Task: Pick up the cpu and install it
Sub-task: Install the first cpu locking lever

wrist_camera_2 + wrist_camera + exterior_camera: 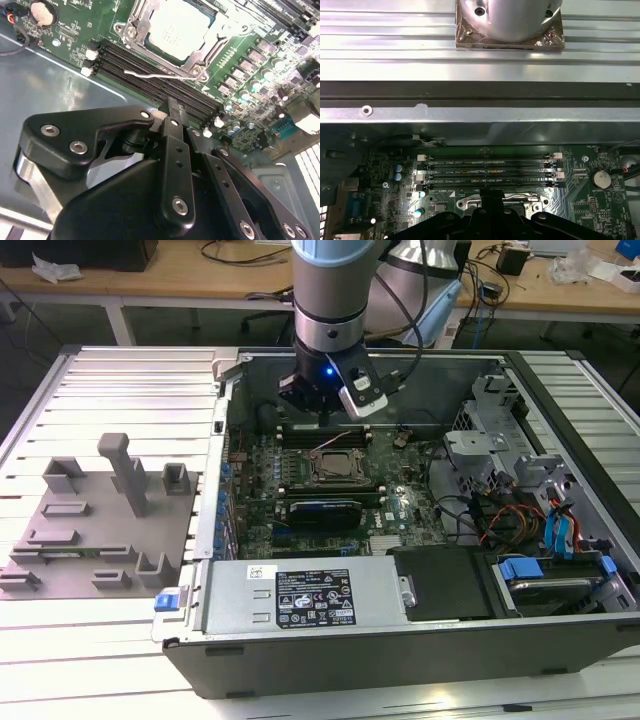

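Computer case (400, 640), open on its side on a ribbed metal bench (120, 390); nearest wall carries a labelled power supply (310, 600), with a blue drive caddy (520, 568) in the corner toward the exterior view's right.

Grey fixture block (100, 520), with upright posts and slots, on the bench toward the exterior view's left, just beside the case.

Green motherboard (400, 505) on the case floor. Black memory slots (150, 67) in parallel rows beside the socket; round coin battery (41, 12) near one board corner in the second wrist view.

Socket frame (132, 25), metal, with a thin wire lever (150, 74) along one side. Cpu (175, 25), silver-grey square top, lies flat inside this frame at mid-board, apart from the tool; in the exterior view the spot shows as a dark square (338, 466).

Tool (172, 107), black linkage with bolted arms, fingers drawn together to a narrow tip, holding nothing. It hangs above the memory slots, near the socket's far side in the exterior view (325, 405).

Arm (335, 290), grey cylinder with a blue light at the wrist, upright over the case's far half.

Wooden tables (560, 290) with cables and small items beyond.
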